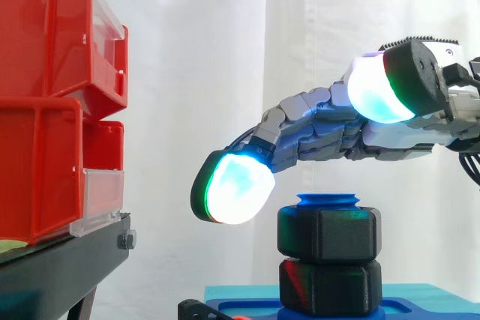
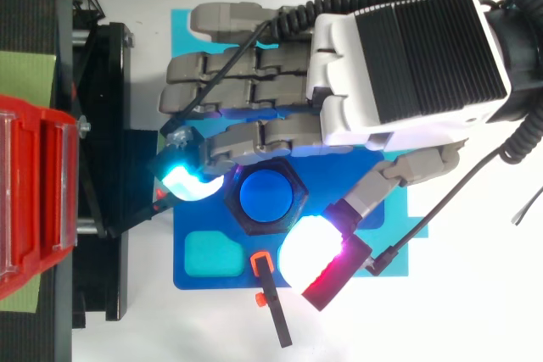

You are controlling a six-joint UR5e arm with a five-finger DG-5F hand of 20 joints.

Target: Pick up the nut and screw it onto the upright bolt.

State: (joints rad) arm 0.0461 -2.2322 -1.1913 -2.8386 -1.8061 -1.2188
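White curtain (image 1: 195,50) closes off the back, with red bins (image 1: 45,95) stacked on a black stand (image 1: 67,260) at the left edge of the side view. Low in the centre, on a blue plate (image 2: 373,252), stands the bolt (image 1: 328,201), its long axis straight up. The nut (image 1: 328,234) is on it: a black hexagon ringing the blue shaft, whose round top shows just above the nut in the side view and as a blue disc inside the black ring from above. Under the nut sits a second black hexagonal block (image 1: 330,286). The two seem to touch, though I cannot tell for certain.

My hand (image 1: 330,129) comes in from the right and hovers over the bolt, fingers loosely spread and only gently bent, holding nothing. The nut lies directly below me. In the side view my leading fingertip (image 1: 236,185) hangs just left of the nut, near the level of the bolt's top, while my thumb pad (image 1: 375,91) rides well above it. From above, that fingertip (image 2: 188,182) sits just beside the nut's left face and the thumb pad (image 2: 310,252) near its lower right corner, so the nut lies between them.

To my judgement, any further turn depends on dropping straight down the bolt's axis until both pads meet opposite flats.
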